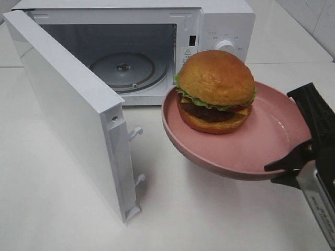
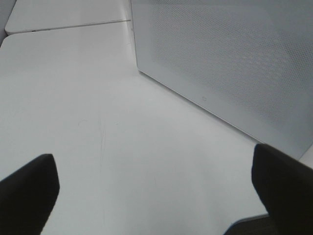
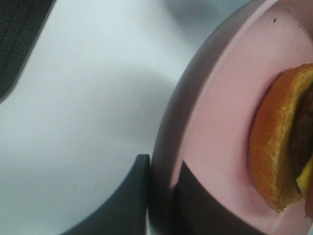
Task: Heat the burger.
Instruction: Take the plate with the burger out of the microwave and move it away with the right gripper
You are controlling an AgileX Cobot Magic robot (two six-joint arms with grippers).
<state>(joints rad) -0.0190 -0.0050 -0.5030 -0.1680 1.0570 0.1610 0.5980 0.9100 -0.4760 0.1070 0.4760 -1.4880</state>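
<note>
The burger (image 1: 215, 91), with a golden-brown bun, green lettuce and a dark patty, sits on a pink plate (image 1: 261, 151). The plate hangs in the air in front of the open microwave (image 1: 225, 26). My right gripper (image 1: 301, 151) is shut on the plate's near right rim. In the right wrist view its fingers (image 3: 137, 196) clamp the plate (image 3: 220, 122) edge, with the burger (image 3: 274, 147) beyond. My left gripper (image 2: 156, 196) is open and holds nothing. It faces the outside of the microwave door (image 2: 234, 63) and does not show in the exterior view.
The microwave door (image 1: 68, 115) stands swung wide toward the front left. Inside the cavity the glass turntable (image 1: 123, 68) is bare. A white tabletop (image 1: 209, 219) spreads around and below the plate.
</note>
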